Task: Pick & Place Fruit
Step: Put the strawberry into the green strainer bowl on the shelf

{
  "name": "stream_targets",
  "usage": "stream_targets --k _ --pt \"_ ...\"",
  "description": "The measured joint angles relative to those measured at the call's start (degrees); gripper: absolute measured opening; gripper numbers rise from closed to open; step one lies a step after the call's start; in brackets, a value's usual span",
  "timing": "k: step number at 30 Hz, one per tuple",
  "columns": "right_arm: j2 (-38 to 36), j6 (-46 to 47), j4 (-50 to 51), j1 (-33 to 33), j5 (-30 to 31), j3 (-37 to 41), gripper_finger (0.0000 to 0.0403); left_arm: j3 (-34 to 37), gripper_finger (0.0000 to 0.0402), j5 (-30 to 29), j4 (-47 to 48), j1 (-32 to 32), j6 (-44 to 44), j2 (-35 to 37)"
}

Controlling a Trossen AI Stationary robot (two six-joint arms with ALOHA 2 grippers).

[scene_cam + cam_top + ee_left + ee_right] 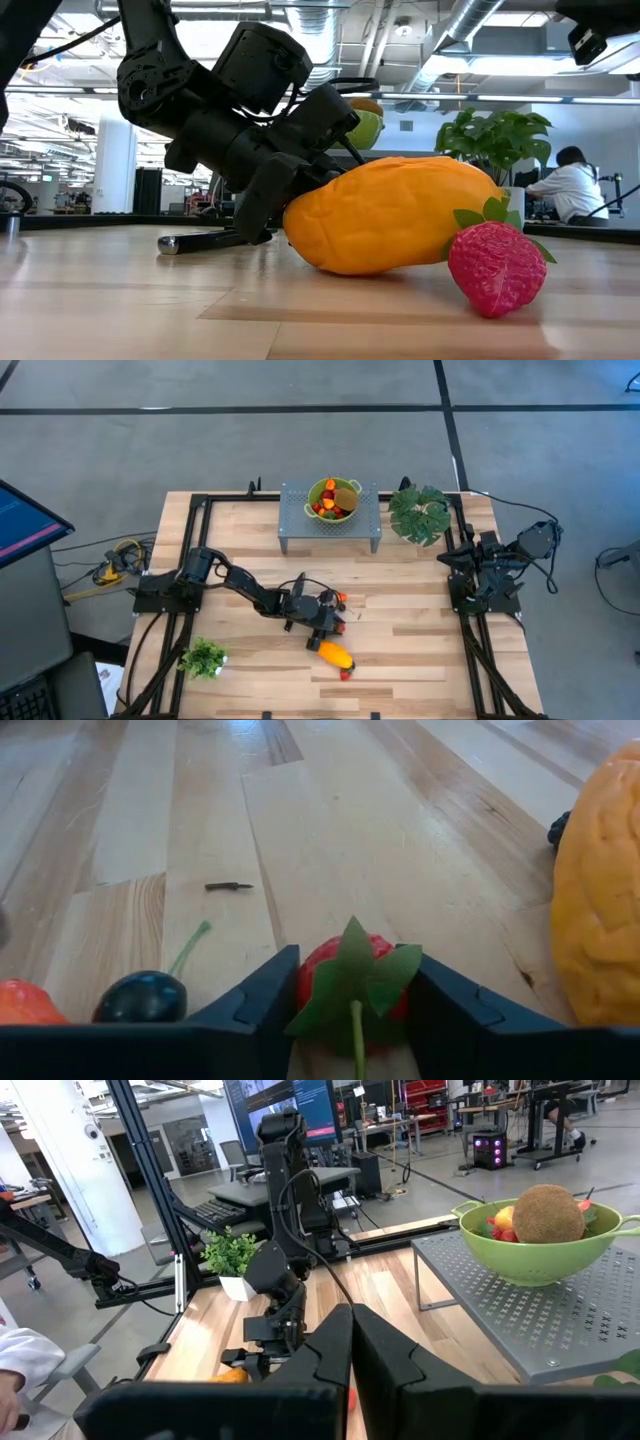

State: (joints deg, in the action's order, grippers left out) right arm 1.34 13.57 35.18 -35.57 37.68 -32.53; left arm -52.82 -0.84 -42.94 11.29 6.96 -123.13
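My left gripper point(350, 960) is low over the table's middle point(337, 622), shut on a red strawberry point(335, 982) whose green leaf cap faces the wrist. Beside it lie a dark ball with a green stem point(140, 998) and a red-orange piece point(25, 1003). The big yellow-orange fruit point(335, 655) lies on its side nearer the front edge, with a second strawberry point(345, 674) by its end. A green bowl point(333, 498) with a kiwi point(545, 1215) and other fruit stands on a grey perforated stand point(368, 520). My right gripper point(350, 1350) is shut, raised at the table's right. My left gripper pinches the strawberry by its two opposite sides point(312, 970) between its two fingers point(265, 998). The fingers slant down from the table's left. The leaf cap and stem point back toward the wrist. Whether the berry rests on the wood, I cannot tell.
A large leafy plant point(420, 512) stands at the far right, a small one point(204, 657) at the near left. A small orange fruit point(341, 598) lies just beyond the left gripper. A small dark twig point(229, 886) lies on the boards. A person sits in the room behind point(570, 185).
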Motion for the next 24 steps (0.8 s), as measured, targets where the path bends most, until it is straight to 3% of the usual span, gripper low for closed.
stream_targets --k 14,24 --pt "0.00 0.00 0.00 0.00 0.00 0.00 0.0006 0.13 0.0145 -0.18 0.70 -0.07 -1.46 1.06" --pt "0.00 0.01 0.00 0.01 0.01 0.00 0.0006 0.13 0.0145 -0.10 0.65 -0.06 -1.44 8.96"
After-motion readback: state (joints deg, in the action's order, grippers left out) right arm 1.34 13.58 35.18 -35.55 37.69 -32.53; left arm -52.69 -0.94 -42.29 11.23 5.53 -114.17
